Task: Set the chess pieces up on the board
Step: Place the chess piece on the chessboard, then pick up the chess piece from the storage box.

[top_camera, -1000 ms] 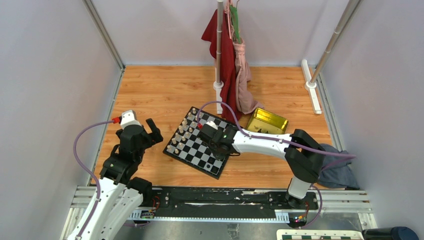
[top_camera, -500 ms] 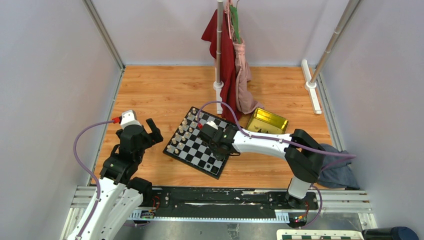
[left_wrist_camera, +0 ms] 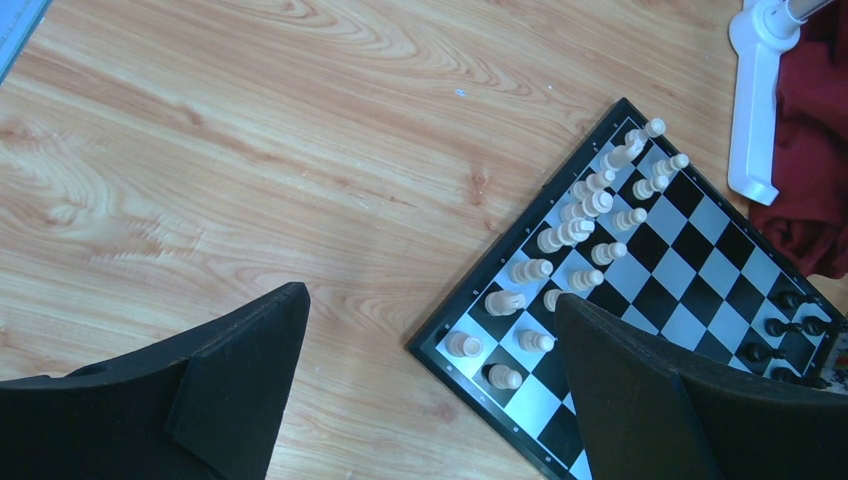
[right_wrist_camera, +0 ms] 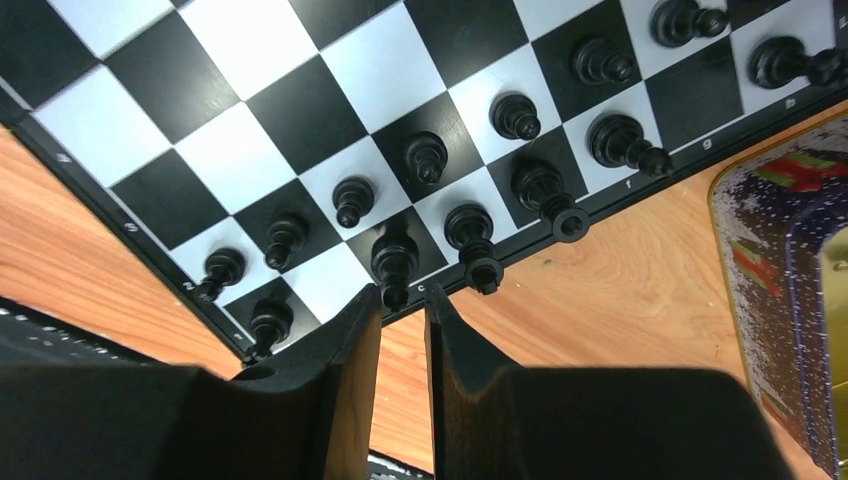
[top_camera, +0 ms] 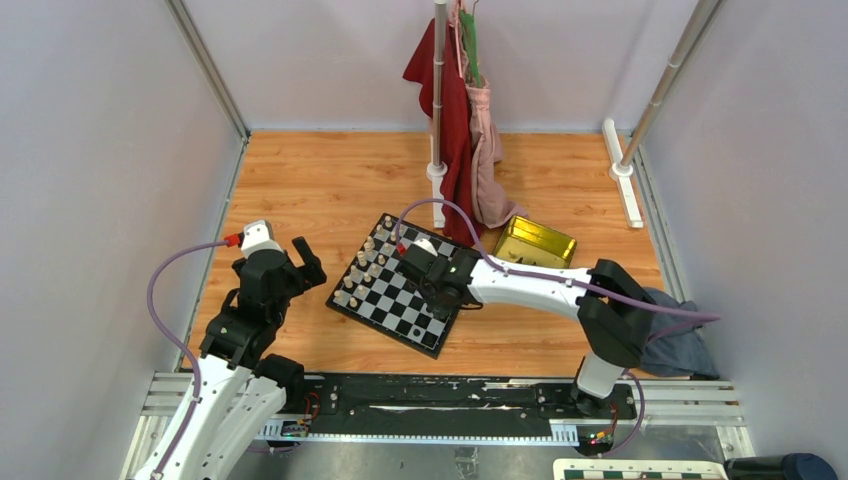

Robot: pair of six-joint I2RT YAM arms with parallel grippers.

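Note:
The board (top_camera: 393,308) lies at an angle mid-table, cream-white pieces (left_wrist_camera: 590,205) lining its left side. Several black chess pieces (right_wrist_camera: 430,155) stand in two rows along the board's (right_wrist_camera: 290,110) right edge. My right gripper (right_wrist_camera: 403,292) hovers over that edge, open by a narrow gap. The head of one black piece (right_wrist_camera: 395,262) on the outer row pokes up just between its fingertips, with daylight on its right side. My left gripper (left_wrist_camera: 430,297) hangs wide open and empty over the wood beside the board's near-left corner (left_wrist_camera: 470,345).
A gold tin (top_camera: 535,242) sits just right of the board, close to my right wrist. Red and pink clothes (top_camera: 462,130) hang on a stand behind the board, its white base (left_wrist_camera: 757,100) near the far corner. A grey cloth (top_camera: 680,340) lies at the right.
My right gripper's jaws have parted a little around the black piece, and the wrist has barely moved. The left arm has stayed still.

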